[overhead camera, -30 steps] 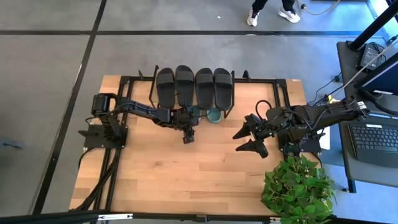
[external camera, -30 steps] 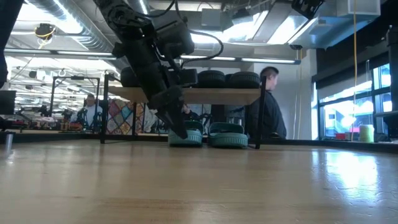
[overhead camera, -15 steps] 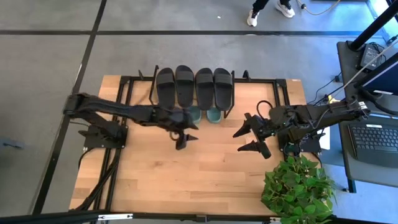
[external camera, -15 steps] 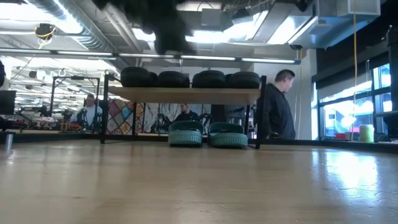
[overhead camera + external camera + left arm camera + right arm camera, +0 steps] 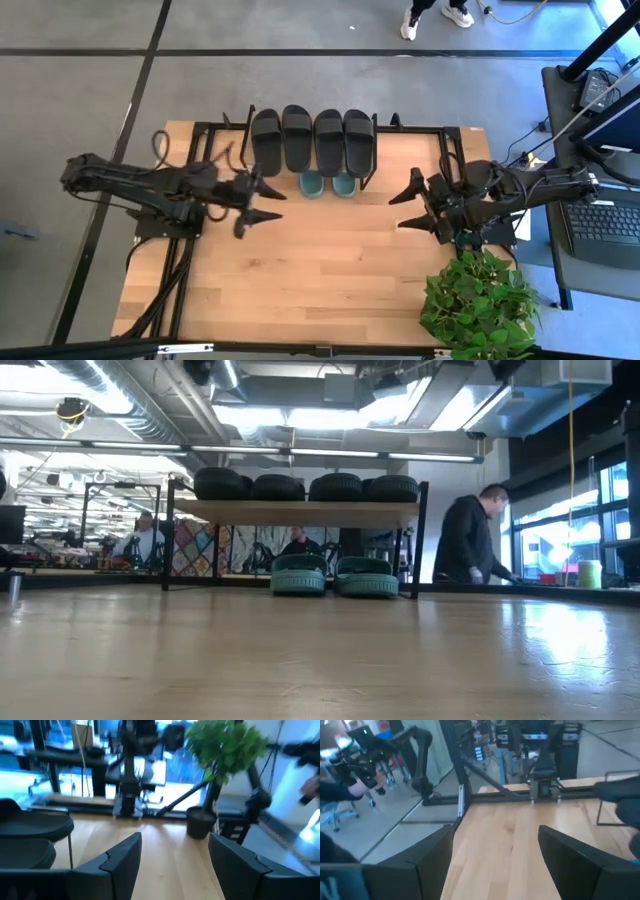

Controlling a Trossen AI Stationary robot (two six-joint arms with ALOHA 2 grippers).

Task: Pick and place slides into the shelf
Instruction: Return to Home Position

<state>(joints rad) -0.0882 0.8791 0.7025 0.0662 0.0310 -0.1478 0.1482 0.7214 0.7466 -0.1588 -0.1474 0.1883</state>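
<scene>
Four black slides (image 5: pixel 312 138) lie side by side on the shelf's plank top (image 5: pixel 300 511). Two green slides (image 5: pixel 332 575) rest sole-down on the table under the shelf, their ends showing in the high view (image 5: pixel 328 184). My left gripper (image 5: pixel 262 203) is open, raised over the table left of the shelf front. The left wrist view shows its open gripper (image 5: pixel 175 865) with black slides (image 5: pixel 31 826) to one side. My right gripper (image 5: pixel 412 207) is open, right of the shelf, and its own wrist view also shows it open (image 5: pixel 496 855). Neither gripper appears in the low view.
A potted plant (image 5: pixel 478 298) stands at the table's near right corner. A black metal frame (image 5: pixel 200 140) runs along the table's far and left sides. A laptop desk (image 5: pixel 600 215) stands right of the table. A person (image 5: pixel 478 545) stands beyond the table. Bare wood (image 5: pixel 330 270) lies in front of the shelf.
My left gripper has drawn back from the green slides under the shelf, rising out of the low view and moving toward the table's left edge. My right gripper has pulled back a little toward the right edge. The slides have stayed where they were.
</scene>
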